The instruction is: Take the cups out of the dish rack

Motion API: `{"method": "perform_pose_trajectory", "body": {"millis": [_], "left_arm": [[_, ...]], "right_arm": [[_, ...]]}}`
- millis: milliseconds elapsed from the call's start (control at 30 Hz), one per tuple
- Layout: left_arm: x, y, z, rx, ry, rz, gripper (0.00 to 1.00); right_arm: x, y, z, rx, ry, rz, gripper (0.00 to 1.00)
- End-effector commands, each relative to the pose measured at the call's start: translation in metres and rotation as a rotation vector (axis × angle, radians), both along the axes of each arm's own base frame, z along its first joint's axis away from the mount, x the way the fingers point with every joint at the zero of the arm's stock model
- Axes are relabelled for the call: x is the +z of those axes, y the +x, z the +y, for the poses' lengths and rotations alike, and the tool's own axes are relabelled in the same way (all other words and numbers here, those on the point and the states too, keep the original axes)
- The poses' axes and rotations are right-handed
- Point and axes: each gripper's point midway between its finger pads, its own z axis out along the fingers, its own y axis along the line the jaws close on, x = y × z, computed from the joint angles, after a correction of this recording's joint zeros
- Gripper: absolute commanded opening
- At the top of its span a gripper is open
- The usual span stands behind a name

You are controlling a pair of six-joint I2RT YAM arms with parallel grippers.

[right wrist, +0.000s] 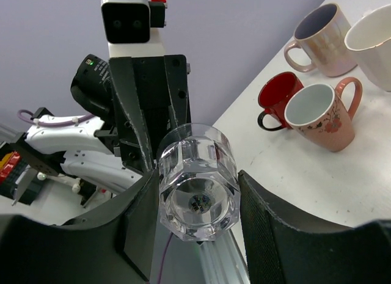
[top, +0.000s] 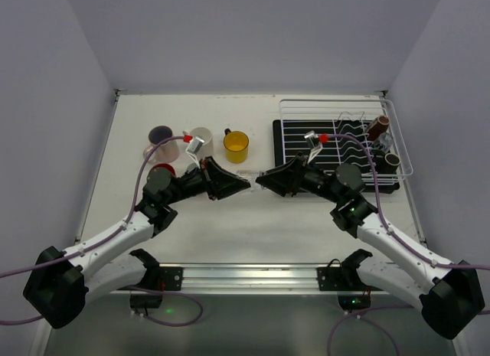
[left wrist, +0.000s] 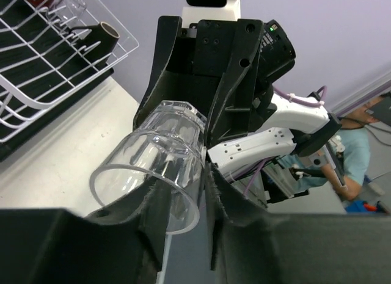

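Observation:
A clear glass hangs above the table between my two grippers. My left gripper is shut on its rim, one finger inside and one outside, as the left wrist view shows on the glass. My right gripper is closed on the glass's thick base, with both pads against it. The white wire dish rack on its black tray holds a dark brown cup and another cup at its right end.
Cups stand at the table's back left: a pinkish mug, a cream one, a yellow one and a red one. The right wrist view shows the red cup beside a pink flowered mug.

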Motion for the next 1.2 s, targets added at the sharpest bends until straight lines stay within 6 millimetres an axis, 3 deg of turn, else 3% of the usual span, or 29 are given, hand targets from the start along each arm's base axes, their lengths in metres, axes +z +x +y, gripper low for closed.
{"method": "perform_pose_trajectory", "body": {"millis": [0,33,67,100,133,167,200,233,267,300,333,400,433,500,533,667,733,1167], "left_arm": [[0.018,-0.004,-0.002,-0.013,-0.048,-0.059,0.15],[0.015,-0.002,-0.003,-0.006,-0.038,-0.052,0.07],[0.015,0.0,-0.002,0.005,-0.027,-0.055,0.01],[0.017,0.001,-0.002,0.015,-0.012,-0.086,0.0],[0.006,0.006,-0.002,0.038,0.035,-0.052,0.0],[0.011,0.008,0.0,0.058,0.05,-0.07,0.0],[0.01,0.012,0.001,0.079,0.08,-0.073,0.0],[-0.012,0.021,0.005,0.134,0.187,-0.051,0.0],[-0.017,0.026,0.009,0.165,0.243,-0.054,0.0],[-0.008,0.034,0.012,0.198,0.296,-0.129,0.0],[-0.034,0.042,0.019,0.237,0.418,-0.063,0.0],[-0.036,0.055,0.029,0.288,0.536,-0.105,0.0],[-0.053,0.062,0.041,0.341,0.635,-0.066,0.0],[-0.063,0.076,0.048,0.377,0.736,-0.076,0.0],[-0.08,0.083,0.052,0.393,0.807,-0.046,0.0],[-0.098,0.099,0.051,0.412,0.932,-0.039,0.0],[-0.121,0.104,0.051,0.41,1.037,-0.02,0.0],[-0.192,0.131,0.032,0.381,1.335,0.013,0.0]], "right_arm": [[0.013,-0.003,0.009,0.026,0.039,-0.039,0.17],[0.01,-0.002,0.01,0.027,0.034,-0.033,0.2],[0.01,-0.001,0.008,0.016,0.034,-0.036,0.37],[0.007,0.001,0.007,-0.001,0.027,-0.026,0.51],[0.005,0.003,0.005,-0.021,0.018,-0.026,0.65],[0.005,0.006,0.002,-0.054,0.007,-0.036,0.76],[0.002,0.006,-0.003,-0.077,-0.015,-0.019,0.95],[0.005,0.009,-0.007,-0.108,-0.028,-0.024,0.99],[0.003,0.012,-0.011,-0.141,-0.061,-0.041,0.99],[-0.005,0.016,-0.02,-0.197,-0.11,-0.009,0.99],[-0.001,0.019,-0.026,-0.232,-0.14,-0.039,0.99],[-0.008,0.024,-0.043,-0.324,-0.202,-0.023,0.99],[-0.006,0.026,-0.049,-0.354,-0.221,-0.031,0.99],[-0.017,0.027,-0.063,-0.407,-0.299,-0.024,0.99],[-0.014,0.03,-0.073,-0.466,-0.309,-0.032,0.99],[-0.019,0.032,-0.092,-0.545,-0.368,-0.045,0.99],[-0.024,0.032,-0.099,-0.571,-0.391,-0.04,0.99],[-0.032,0.026,-0.108,-0.585,-0.407,-0.045,0.99]]}}
